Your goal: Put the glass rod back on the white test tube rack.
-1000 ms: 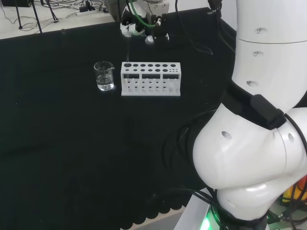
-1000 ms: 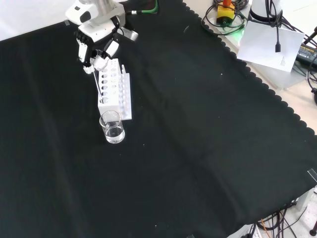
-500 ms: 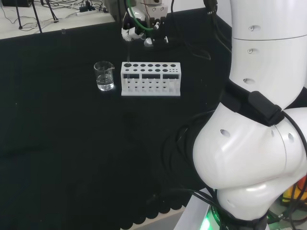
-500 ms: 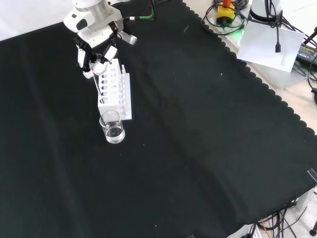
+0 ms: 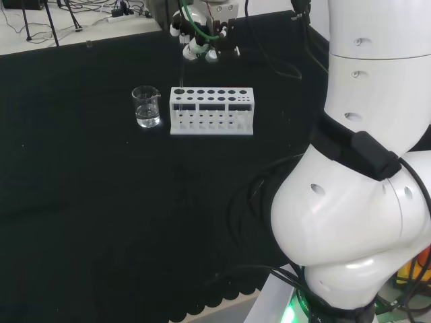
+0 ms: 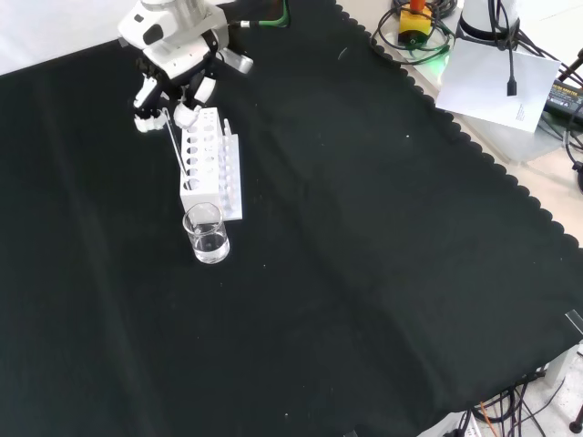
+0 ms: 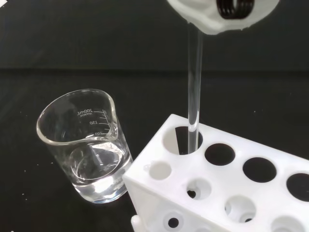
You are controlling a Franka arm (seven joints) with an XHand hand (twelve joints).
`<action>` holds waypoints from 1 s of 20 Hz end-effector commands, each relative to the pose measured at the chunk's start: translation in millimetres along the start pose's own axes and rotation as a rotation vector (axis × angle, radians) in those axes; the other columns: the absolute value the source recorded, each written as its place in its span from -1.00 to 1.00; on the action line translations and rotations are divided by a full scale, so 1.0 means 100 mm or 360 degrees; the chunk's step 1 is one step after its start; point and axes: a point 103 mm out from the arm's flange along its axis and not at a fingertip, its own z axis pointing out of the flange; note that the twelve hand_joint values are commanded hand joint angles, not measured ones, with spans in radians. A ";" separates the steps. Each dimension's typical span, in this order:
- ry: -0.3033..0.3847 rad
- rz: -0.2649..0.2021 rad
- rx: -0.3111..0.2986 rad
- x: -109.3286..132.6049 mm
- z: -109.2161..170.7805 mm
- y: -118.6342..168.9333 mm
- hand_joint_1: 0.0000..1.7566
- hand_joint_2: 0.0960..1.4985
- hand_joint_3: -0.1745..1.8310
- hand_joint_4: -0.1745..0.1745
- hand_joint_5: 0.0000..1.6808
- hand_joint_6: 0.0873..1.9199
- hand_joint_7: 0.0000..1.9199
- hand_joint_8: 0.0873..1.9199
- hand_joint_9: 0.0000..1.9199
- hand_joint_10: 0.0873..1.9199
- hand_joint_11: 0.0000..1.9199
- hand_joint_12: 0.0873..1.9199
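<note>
You see the clear, thin glass rod (image 7: 194, 87) standing in the end hole of the white plastic test tube rack (image 7: 231, 188), the hole nearest the clear glass beaker (image 7: 84, 145), which holds a little clear liquid. In the front view the black and white hand (image 6: 168, 96) hangs above the rack's far end with fingers spread apart around the rod's top, not clamped on it.
</note>
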 end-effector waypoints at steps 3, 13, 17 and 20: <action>-0.0010 0.0004 -0.0003 -0.03 -0.04 -0.07 0.69 0.11 -1.00 -1.00 -0.54 -0.29 -0.12 -0.24 0.90 -0.20 1.00 0.07; -0.0014 -0.0001 -0.0014 -0.02 -0.12 -0.12 0.70 0.13 -1.00 -1.00 -0.50 -0.29 -0.13 -0.25 0.90 -0.20 1.00 0.09; -0.0019 -0.0018 -0.0022 0.05 -0.17 -0.12 0.71 0.13 -1.00 -1.00 -0.48 -0.29 -0.14 -0.25 0.90 -0.19 1.00 0.09; -0.0033 -0.0022 -0.0026 0.07 -0.21 -0.14 0.71 0.14 -1.00 -1.00 -0.47 -0.28 -0.14 -0.25 0.90 -0.19 1.00 0.09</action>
